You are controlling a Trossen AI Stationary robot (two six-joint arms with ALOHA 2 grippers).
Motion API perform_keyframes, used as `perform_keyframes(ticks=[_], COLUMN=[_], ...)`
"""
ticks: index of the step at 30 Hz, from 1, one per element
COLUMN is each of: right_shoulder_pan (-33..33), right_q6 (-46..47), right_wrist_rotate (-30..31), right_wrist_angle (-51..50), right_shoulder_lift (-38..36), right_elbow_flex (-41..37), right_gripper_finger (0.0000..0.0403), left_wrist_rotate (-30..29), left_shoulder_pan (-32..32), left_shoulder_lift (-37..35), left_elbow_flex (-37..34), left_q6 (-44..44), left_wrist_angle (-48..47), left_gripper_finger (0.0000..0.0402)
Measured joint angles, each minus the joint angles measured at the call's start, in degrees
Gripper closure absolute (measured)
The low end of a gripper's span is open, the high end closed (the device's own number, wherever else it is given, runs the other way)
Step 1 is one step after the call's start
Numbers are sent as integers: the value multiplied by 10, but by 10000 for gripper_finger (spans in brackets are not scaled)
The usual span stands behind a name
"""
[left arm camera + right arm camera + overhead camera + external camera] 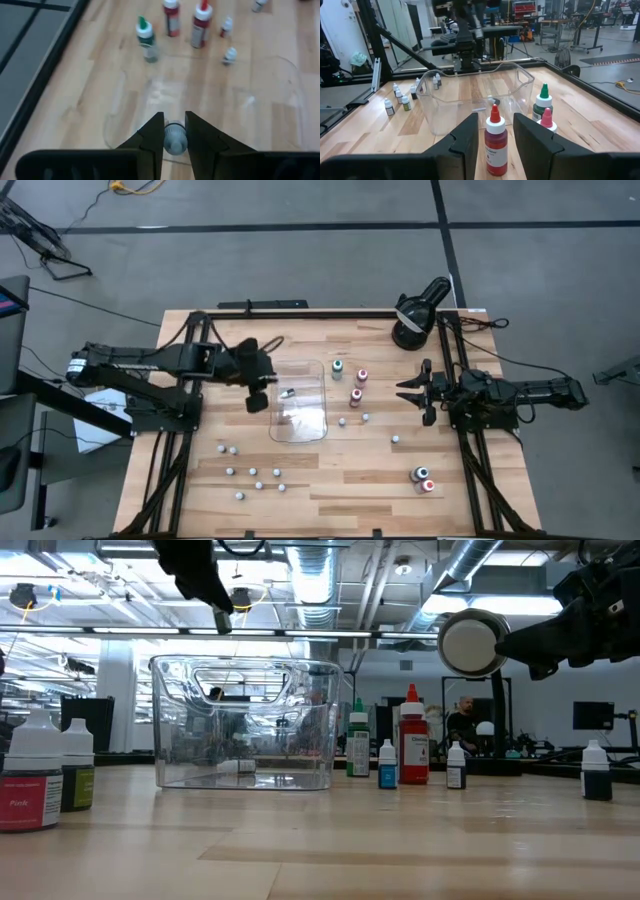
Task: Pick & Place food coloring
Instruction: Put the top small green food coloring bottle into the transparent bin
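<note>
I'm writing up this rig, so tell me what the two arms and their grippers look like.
Both arms are black, jointed and slim, with black cables trailing off. The left gripper and right gripper each have two dark, wedge-shaped fingers. The left arm has a white band near its base.

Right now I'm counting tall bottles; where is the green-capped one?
In the high view the green-capped bottle stands just beyond the clear tray's right edge, toward the table's far side, with the red-capped bottles on its right.
</note>
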Motion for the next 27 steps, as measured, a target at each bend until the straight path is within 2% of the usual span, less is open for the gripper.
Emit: perform_keyframes(ticks=[6,10,13,21,27], right_shoulder_pan=[0,0,0,0,0], right_q6=[0,0,0,0,0], right_wrist_rotate=[0,0,0,0,0], right_wrist_angle=[0,0,0,0,0], right_shoulder_lift=[0,0,0,0,0], right_elbow_flex=[0,0,0,0,0], right_gripper_finger=[290,290,290,290,290], left_wrist_rotate=[6,35,50,52,78], left_shoulder_pan=[30,40,48,65,69], left_shoulder_lift=[22,65,116,263,328], left_elbow_flex=[0,2,38,169,198], left_q6=[-2,-19,-24,4,6], left_wrist_angle=[27,80,89,40,22], left_gripper_finger=[341,341,341,340,340])
